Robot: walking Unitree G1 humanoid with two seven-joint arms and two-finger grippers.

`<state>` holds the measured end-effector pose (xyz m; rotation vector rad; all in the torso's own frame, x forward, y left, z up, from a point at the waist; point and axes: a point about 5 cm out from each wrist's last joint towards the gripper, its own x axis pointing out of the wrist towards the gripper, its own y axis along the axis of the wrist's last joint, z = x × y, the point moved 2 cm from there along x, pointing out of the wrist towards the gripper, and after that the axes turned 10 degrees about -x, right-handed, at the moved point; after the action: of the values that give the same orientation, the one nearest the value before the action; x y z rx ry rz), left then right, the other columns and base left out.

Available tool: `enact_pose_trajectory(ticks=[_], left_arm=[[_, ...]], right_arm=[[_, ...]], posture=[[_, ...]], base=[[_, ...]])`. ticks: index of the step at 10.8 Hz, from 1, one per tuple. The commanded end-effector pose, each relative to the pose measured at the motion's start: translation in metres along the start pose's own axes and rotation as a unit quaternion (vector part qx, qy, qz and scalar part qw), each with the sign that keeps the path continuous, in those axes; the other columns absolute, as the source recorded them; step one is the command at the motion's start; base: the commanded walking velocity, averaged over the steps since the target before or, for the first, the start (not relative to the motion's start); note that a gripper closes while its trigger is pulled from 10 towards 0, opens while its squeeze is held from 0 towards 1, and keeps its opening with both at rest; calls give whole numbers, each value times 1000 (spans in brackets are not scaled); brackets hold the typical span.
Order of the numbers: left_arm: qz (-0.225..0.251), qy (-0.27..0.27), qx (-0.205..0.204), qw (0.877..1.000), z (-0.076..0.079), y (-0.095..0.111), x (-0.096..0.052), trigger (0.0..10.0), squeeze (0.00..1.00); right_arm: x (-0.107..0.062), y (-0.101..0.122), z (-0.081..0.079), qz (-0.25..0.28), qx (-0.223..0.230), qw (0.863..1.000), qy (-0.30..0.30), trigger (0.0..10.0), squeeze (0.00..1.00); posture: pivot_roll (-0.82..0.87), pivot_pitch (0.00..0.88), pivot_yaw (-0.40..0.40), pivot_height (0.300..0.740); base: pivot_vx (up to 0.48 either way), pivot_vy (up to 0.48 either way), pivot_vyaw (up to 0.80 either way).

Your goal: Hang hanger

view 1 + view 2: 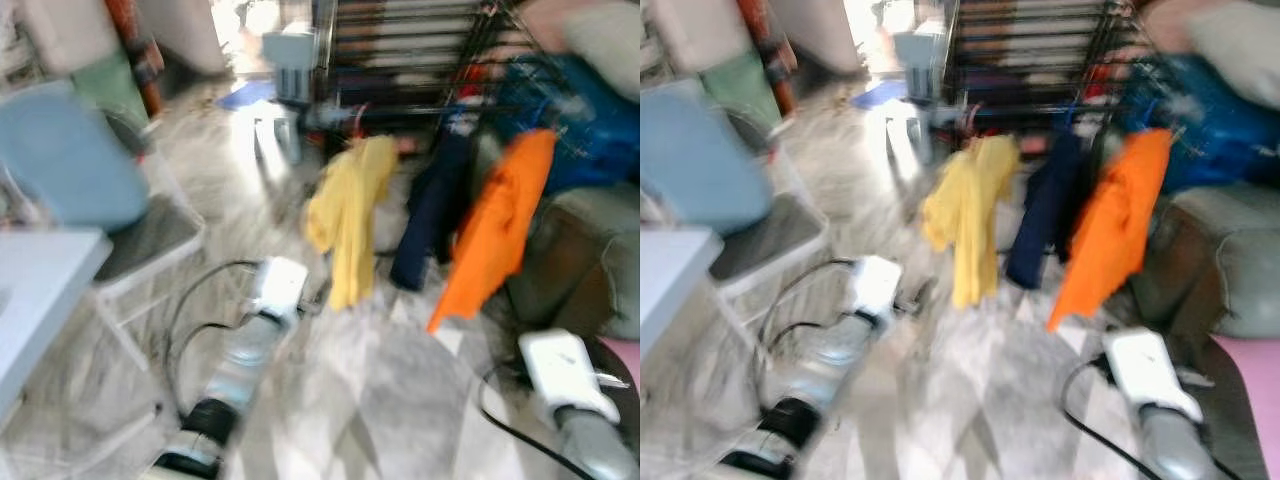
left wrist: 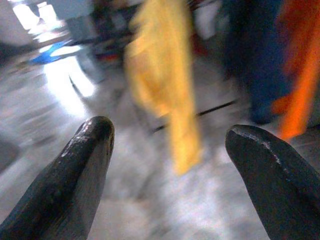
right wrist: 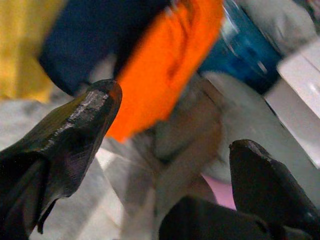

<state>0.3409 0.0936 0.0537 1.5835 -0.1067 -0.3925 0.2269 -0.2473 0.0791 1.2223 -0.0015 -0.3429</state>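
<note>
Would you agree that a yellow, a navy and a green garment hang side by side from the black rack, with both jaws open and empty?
Not quite: the third garment is orange, not green. The left eye view shows the yellow garment, the navy garment and the orange garment hanging side by side from the black rack. The left gripper and right gripper do have open, empty jaws.

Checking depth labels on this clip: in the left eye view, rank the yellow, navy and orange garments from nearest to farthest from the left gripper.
1. Yellow garment, hanging ahead of the left gripper, whose jaws stand open.
2. Navy garment, further right.
3. Orange garment, rightmost, beside the sofa.
</note>
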Motion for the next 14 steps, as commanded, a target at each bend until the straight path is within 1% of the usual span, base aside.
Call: enact_pose_trajectory(ticks=[1,2,4,5,6,7,8,9,10,11,12,13,14], left_arm=[[0,20,13,1000,-4,0,1,10000,0],[-11,40,18,999,-13,-4,0,10000,0],[-25,64,43,997,-28,-9,-4,10000,0],[-34,85,40,995,-37,-14,-7,10000,0],[-36,80,28,996,-43,-18,-13,10000,0],[-35,65,21,997,-44,-23,-21,10000,0],[-32,56,13,998,-46,-29,-36,10000,0],[-32,61,14,998,-52,-34,-49,10000,0],[-35,81,25,996,-65,-38,-64,10000,0],[-37,100,41,993,-75,-40,-70,10000,0],[-48,104,54,992,-76,-44,-70,10000,0],[-53,94,64,992,-69,-41,-54,10000,0],[-74,90,75,990,-64,-43,-41,10000,0]], right_arm=[[2,1,5,2,-5,1000,-6,10000,0],[3,1,4,5,-2,1000,-2,10000,0],[4,1,1,5,1,1000,11,10000,0],[7,1,-1,7,2,1000,16,10000,0],[5,6,-2,21,10,1000,17,10000,0],[1,11,-3,40,31,999,13,10000,0],[-6,17,-6,58,47,997,8,10000,0],[-12,21,-8,71,70,995,7,10000,0],[-18,19,-16,69,90,993,22,10000,0],[-17,18,-27,68,97,992,41,10000,0],[-11,15,-34,68,92,992,57,10000,0],[7,13,-25,64,89,993,55,10000,0],[24,2,-8,46,81,995,30,10000,0]], posture=[[-89,0,68,740],[-86,0,63,740],[-76,0,53,740],[-57,0,41,740],[-28,0,22,740],[-1,0,4,740],[34,0,-22,740],[53,0,-36,740],[79,0,-54,740],[90,0,-53,740],[92,0,-38,740],[96,0,-33,740],[73,0,-23,740]], base=[[0,0,800],[0,0,800],[0,0,0],[0,0,0],[0,0,0],[0,0,0],[0,0,0],[0,0,0],[0,0,0],[0,0,0],[0,0,0],[0,0,0],[0,0,0]])
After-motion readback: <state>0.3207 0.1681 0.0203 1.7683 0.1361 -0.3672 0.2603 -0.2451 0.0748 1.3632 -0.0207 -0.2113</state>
